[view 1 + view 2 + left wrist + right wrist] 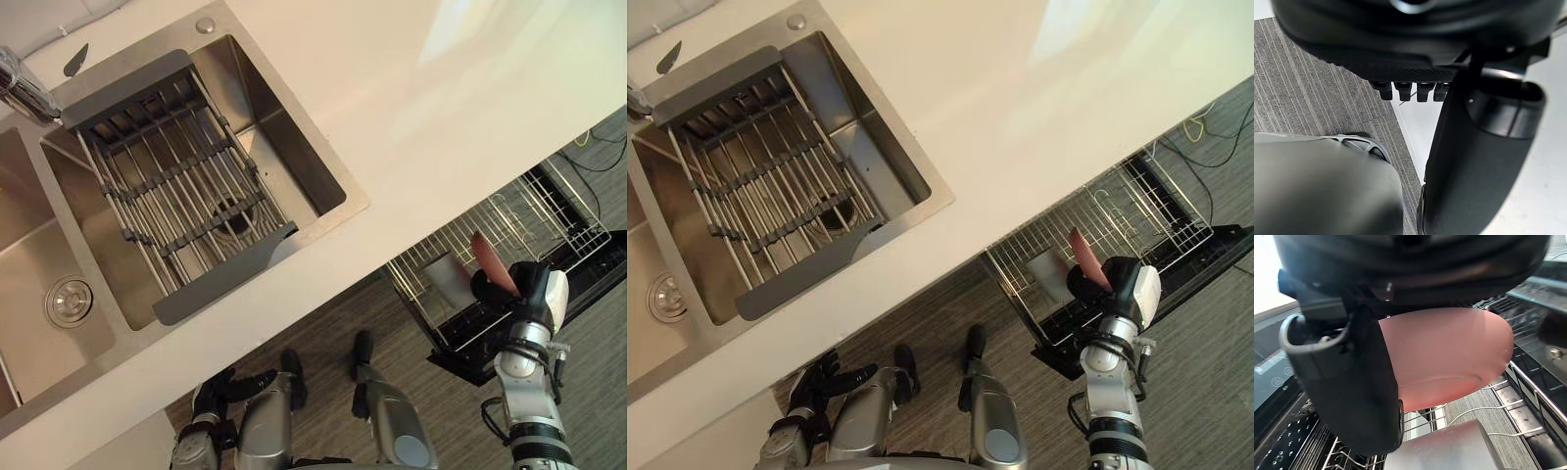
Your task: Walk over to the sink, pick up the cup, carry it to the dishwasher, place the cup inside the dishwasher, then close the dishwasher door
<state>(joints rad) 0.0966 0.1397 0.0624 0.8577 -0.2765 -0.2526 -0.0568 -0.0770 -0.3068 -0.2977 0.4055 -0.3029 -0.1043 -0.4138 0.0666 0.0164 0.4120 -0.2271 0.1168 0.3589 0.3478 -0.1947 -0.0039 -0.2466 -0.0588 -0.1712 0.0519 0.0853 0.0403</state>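
A rack [181, 181] lies across the sink [294, 147] at ten o'clock. The dishwasher basket [549, 211] juts from under the counter [441, 98] at four o'clock, with the plate [493, 262] seemingly above it.

Kitchen: steel sink [294, 166], white counter [441, 108], dishwasher rack [509, 230].

Pink plate [1449, 357] over dishwasher rack [1117, 217]

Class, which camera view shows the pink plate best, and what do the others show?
The right wrist view: the pink plate sits large and close, clamped in the right hand over the dishwasher rack. In both eye views it is a thin pink sliver above that hand. The left wrist view faces the floor past the left hand.
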